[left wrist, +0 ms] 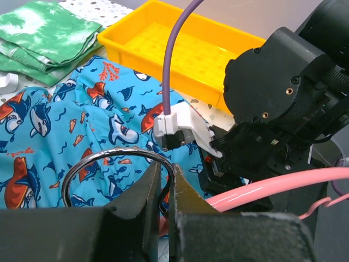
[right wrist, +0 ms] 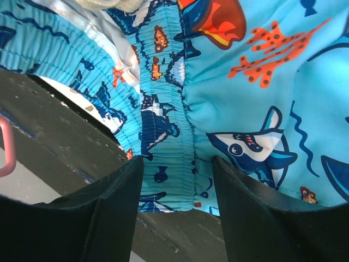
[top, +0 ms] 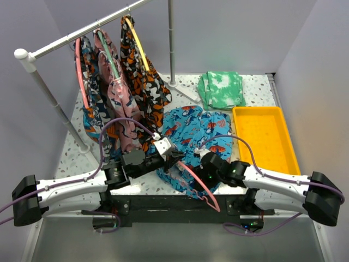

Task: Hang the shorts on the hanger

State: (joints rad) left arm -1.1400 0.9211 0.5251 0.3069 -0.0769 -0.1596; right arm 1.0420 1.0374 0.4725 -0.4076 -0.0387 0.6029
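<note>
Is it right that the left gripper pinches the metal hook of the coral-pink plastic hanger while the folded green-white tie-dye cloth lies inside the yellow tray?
Not quite. The top external view shows the folded green-white tie-dye cloth on the table beside the yellow tray, not inside it. The left gripper does pinch the metal hook of the coral-pink plastic hanger.

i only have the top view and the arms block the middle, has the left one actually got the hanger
Observer: Yes. In the left wrist view the left fingers are closed on the metal hook of the hanger.
Operator: ok and the right one, is it on the shorts
Observer: In the right wrist view the elastic waistband of the shorts runs between the right fingers, which stand apart. They are not pinching it yet.
</note>
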